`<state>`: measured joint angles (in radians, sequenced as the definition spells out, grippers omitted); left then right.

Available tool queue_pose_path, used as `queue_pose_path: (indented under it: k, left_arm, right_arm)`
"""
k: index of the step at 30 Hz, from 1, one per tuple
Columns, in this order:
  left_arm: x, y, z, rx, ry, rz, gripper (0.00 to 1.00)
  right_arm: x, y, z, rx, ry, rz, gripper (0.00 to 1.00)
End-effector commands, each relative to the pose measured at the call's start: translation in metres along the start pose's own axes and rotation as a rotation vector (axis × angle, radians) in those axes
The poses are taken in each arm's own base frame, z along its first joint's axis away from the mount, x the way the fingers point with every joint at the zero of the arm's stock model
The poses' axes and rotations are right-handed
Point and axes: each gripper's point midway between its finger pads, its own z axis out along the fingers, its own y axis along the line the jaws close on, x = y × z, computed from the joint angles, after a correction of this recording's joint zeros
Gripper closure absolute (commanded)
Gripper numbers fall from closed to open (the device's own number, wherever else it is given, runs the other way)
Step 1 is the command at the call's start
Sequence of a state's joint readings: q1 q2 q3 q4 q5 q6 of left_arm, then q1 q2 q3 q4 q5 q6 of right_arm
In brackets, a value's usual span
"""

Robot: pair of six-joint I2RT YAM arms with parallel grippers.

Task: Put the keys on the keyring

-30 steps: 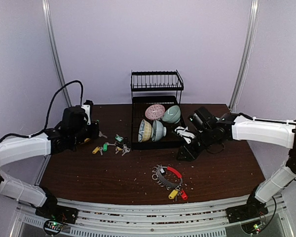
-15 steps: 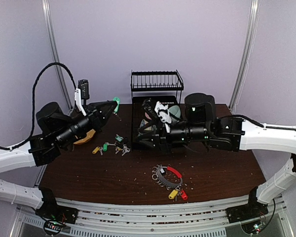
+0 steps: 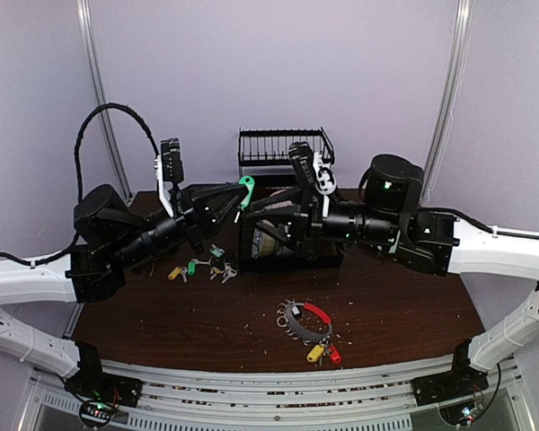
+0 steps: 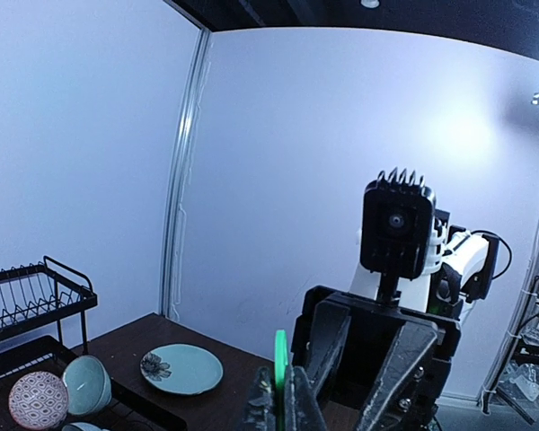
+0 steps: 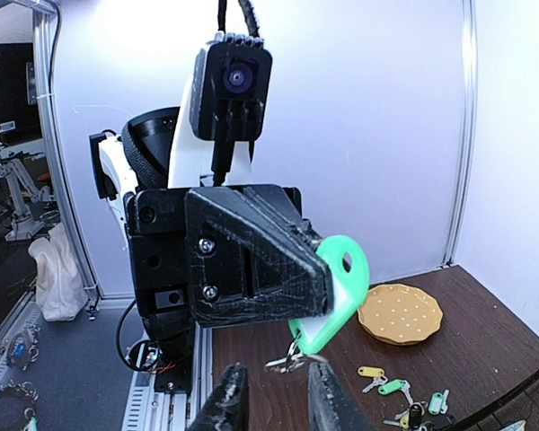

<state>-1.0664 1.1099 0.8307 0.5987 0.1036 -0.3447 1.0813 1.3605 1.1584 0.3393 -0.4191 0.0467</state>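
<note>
One green-tagged key (image 5: 343, 269) is clamped in the left gripper (image 5: 311, 280). Its tag slants downward, so the metal end dangles just above the right gripper (image 5: 274, 400), whose jaws stand parted around nothing. One keyring (image 3: 305, 321) lies well below both grippers, and roughly four loose keys (image 3: 202, 265) lie below the left one.

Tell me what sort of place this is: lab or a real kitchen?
Most likely a robotics lab cell, not a home: left arm and right arm mounted by a metal rail, plain white walls, and staged props on the table: dish rack, tagged keys, keyring.
</note>
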Motion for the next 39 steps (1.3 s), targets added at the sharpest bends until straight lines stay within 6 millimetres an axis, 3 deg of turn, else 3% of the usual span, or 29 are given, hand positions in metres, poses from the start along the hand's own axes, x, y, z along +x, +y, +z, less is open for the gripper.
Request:
queue_pose_path:
  k: [1, 3, 10, 16, 21, 30, 36, 39]
  left_arm:
    - [-0.026, -0.005, 0.003, -0.02, -0.099, 0.033, 1.0]
    - [-0.027, -0.005, 0.005, -0.03, -0.104, 0.031, 1.0]
    - [-0.028, 0.001, 0.008, -0.079, -0.122, 0.023, 1.0]
    - [-0.024, 0.002, 0.011, -0.083, -0.118, 0.032, 1.0]
    - [-0.024, 0.001, 0.012, -0.08, -0.12, 0.035, 1.0]
    - [-0.019, -0.001, 0.017, -0.063, -0.109, 0.032, 1.0]
    - [-0.018, -0.002, 0.016, -0.06, -0.112, 0.043, 1.0]
    - [-0.018, -0.002, 0.016, -0.059, -0.111, 0.047, 1.0]
  right_arm:
    - [-0.019, -0.009, -0.015, 0.08, -0.081, 0.008, 0.79]
    - [-0.02, -0.009, -0.016, 0.084, -0.089, 0.006, 0.85]
    - [-0.018, -0.002, -0.013, 0.104, -0.096, -0.005, 0.84]
    - [-0.013, -0.006, -0.01, 0.15, -0.103, 0.003, 0.71]
    - [-0.011, -0.009, -0.004, 0.171, -0.101, 0.016, 0.79]
    - [-0.008, -0.015, 0.001, 0.202, -0.076, 0.014, 0.8]
    - [-0.009, -0.019, 0.001, 0.226, -0.079, 0.018, 0.99]
    - [-0.006, -0.024, -0.003, 0.257, -0.074, 0.019, 1.0]
